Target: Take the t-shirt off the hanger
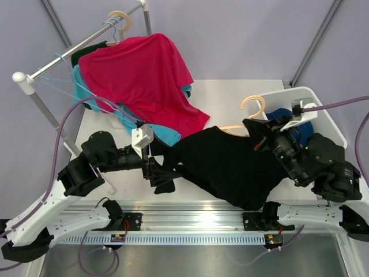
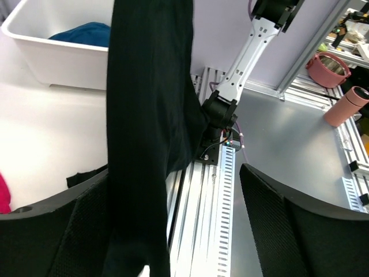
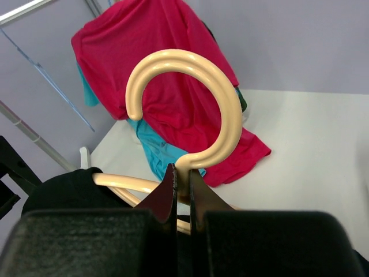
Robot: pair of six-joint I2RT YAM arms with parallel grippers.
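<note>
Right wrist: right end effector (image 3: pixel 183 180) clenched on hanger (image 3: pixel 226 109); left end effector (image 2: pixel 173 202) released.

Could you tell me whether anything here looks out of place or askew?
Yes. The red shirt and the teal shirt are slumped over the rail and trail onto the table instead of hanging straight. Nothing looks spilled or damaged.

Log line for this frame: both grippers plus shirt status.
right gripper: shut on cream curved-hook hanger, at hook base | left gripper: open, black t-shirt hanging between jaws | t-shirt: on hanger, not removed
</note>
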